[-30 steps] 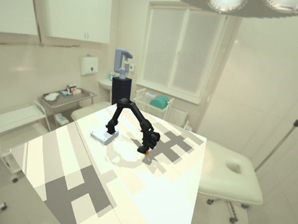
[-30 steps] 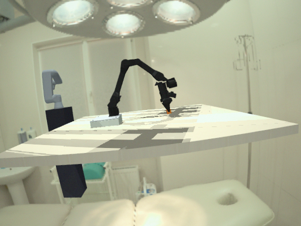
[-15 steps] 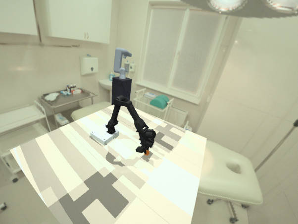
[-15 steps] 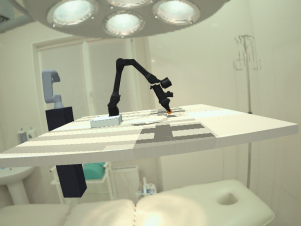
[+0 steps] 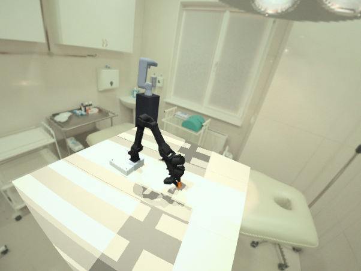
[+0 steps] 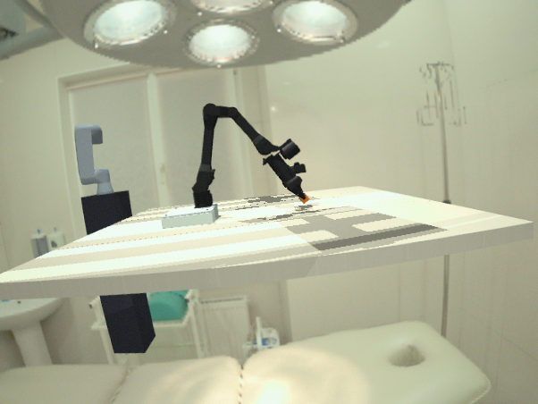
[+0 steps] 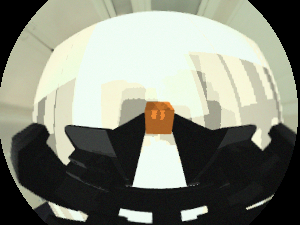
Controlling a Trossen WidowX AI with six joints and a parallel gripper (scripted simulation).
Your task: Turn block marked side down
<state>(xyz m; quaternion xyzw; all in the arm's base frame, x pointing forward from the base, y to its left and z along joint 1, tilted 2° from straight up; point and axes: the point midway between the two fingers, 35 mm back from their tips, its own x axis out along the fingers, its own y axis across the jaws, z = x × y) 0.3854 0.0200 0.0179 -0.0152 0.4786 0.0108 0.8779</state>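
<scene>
A small orange block [image 5: 179,185] [image 6: 305,199] [image 7: 159,125] is held between the fingertips. It is tilted and a little above the table [image 5: 214,225] [image 6: 147,261], with a shadow below it in the exterior view. My gripper [image 5: 177,183] [image 6: 303,196] [image 7: 158,116] is shut on the block and slants down and outward. In the wrist view the block's face toward the camera shows small lighter orange patches; I cannot tell whether these are the mark. The block's underside and finger-covered sides are hidden.
The arm's pale base box [image 5: 123,168] [image 6: 189,217] stands on the table to the left of the gripper. A dark pedestal [image 5: 147,108] [image 6: 107,210] with a grey-blue device stands beyond the table edge. Patchy shadows cross the table top.
</scene>
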